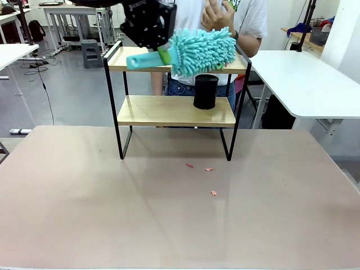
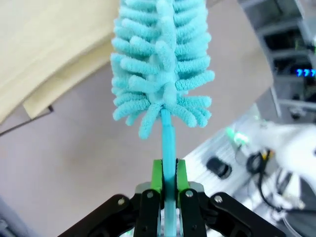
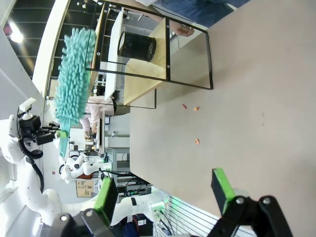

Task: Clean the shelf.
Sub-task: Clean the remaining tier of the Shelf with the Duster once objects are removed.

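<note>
Standing at the far middle of the brown counter (image 1: 84, 214), the shelf (image 1: 169, 111) is judged light and rigid: two wooden boards in a thin black frame. It is likely to slide or tip if pressed hard, so light strokes are advised; for steadying, a frame upright should be gripped, not a board edge. A soft teal duster (image 1: 202, 50) is held over the shelf's top board; contact cannot be confirmed. A black cylinder (image 1: 205, 91) stands on the shelf's lower board, right of centre. The left fingers (image 2: 157, 173) are clamped tight on the duster's handle. The right fingers (image 3: 222, 185) are spread wide and empty, well in front of the shelf. Pink scraps (image 1: 189, 165) lie just in front of the shelf.
</note>
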Tool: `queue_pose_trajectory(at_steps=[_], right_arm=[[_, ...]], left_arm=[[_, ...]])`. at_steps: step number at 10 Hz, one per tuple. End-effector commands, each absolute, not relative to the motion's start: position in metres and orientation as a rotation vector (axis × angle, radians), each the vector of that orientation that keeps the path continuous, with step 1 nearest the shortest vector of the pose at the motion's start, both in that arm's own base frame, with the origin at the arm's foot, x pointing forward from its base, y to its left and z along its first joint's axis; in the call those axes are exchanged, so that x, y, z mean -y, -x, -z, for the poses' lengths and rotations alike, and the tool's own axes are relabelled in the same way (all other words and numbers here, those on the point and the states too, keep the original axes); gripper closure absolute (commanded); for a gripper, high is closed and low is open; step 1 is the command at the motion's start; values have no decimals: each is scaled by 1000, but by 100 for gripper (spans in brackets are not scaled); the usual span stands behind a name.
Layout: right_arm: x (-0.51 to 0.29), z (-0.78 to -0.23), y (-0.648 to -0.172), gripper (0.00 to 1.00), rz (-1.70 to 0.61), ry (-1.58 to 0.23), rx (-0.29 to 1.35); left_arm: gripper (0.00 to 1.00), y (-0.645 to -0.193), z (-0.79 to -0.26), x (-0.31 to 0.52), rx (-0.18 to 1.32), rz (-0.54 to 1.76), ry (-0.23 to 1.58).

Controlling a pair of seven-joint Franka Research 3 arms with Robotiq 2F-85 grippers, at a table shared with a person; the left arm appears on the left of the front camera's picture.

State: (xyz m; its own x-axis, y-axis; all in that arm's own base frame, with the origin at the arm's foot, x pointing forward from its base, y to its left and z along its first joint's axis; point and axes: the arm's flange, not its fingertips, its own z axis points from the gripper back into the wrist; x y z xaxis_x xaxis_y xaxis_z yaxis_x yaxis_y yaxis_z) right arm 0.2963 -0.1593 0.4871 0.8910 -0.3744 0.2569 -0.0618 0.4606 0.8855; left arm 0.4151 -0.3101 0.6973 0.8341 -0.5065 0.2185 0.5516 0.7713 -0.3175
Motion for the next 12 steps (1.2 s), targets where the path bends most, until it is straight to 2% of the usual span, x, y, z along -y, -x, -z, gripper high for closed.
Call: queue_pose_trajectory(at_steps=[1, 3, 4, 7, 10, 12], right_arm=[[158, -486, -298, 0, 182, -1100, 485], [158, -486, -298, 0, 182, -1100, 485], [158, -486, -298, 0, 182, -1100, 485], [158, -486, -298, 0, 182, -1100, 485], [158, -486, -298, 0, 182, -1100, 485], [158, -486, -298, 0, 182, -1100, 485]], left_arm=[[88, -391, -706, 273, -7, 784, 458], [88, -366, -714, 248, -65, 934, 556], [88, -362, -718, 240, -3, 903, 545], [88, -363, -725, 224, 26, 882, 609], [88, -343, -754, 149, 248, 610, 666], [88, -313, -750, 66, 432, 235, 699]])
